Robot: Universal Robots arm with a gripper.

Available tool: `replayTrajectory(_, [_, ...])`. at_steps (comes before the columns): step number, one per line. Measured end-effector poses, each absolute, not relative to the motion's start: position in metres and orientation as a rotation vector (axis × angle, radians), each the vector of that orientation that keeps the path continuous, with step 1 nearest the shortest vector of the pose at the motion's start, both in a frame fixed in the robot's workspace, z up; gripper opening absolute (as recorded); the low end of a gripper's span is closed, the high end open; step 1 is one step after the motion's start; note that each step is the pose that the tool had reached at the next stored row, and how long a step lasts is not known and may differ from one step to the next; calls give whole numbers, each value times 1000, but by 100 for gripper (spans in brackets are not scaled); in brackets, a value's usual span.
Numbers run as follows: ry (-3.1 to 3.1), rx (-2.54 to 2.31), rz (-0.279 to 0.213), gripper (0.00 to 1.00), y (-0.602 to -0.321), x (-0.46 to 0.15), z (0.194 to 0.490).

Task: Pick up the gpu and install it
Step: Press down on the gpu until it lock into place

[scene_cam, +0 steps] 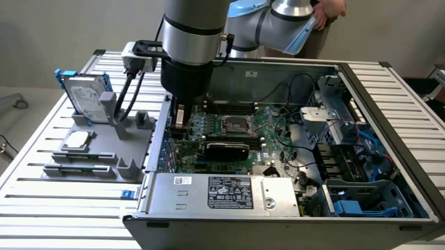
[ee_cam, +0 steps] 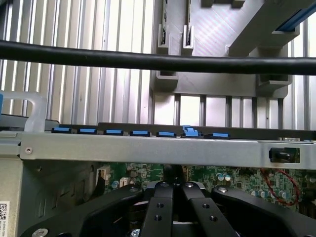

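— Hand first, from the exterior view: where is it?
— Down inside the open computer case, at the edge of the motherboard on the exterior view's left, close to the case wall. The arm stands nearly upright above it, and from here the fingertips are hard to make out.
— And the gpu?
— It sits on the motherboard, a black glossy card just on the near side of the processor socket. It is near the hand, toward the exterior view's right. The two do not touch.
— What's outside the case?
— On the slatted counter, to the exterior view's left, a grey holder carries a hard drive in a blue frame, standing upright. A small square silver chip lies flat on it too. At the near end of the case is the power supply with its label. A person stands behind the arm.
— Now the wrist view.
— The hand is closed: the two black fingers are pressed together over the green board. I cannot tell if anything is pinched between them. Beyond them runs the metal rim of the case, with a row of blue tabs behind it, then the counter and the grey holder. A black cable crosses in front.
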State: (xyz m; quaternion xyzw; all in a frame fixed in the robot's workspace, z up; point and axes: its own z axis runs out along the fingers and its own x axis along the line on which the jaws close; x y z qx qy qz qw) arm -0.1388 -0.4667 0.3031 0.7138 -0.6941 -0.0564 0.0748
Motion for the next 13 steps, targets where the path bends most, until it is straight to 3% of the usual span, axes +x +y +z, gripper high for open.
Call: replayTrajectory(13, [-2084,2138,-171,11,-466,-139,304])
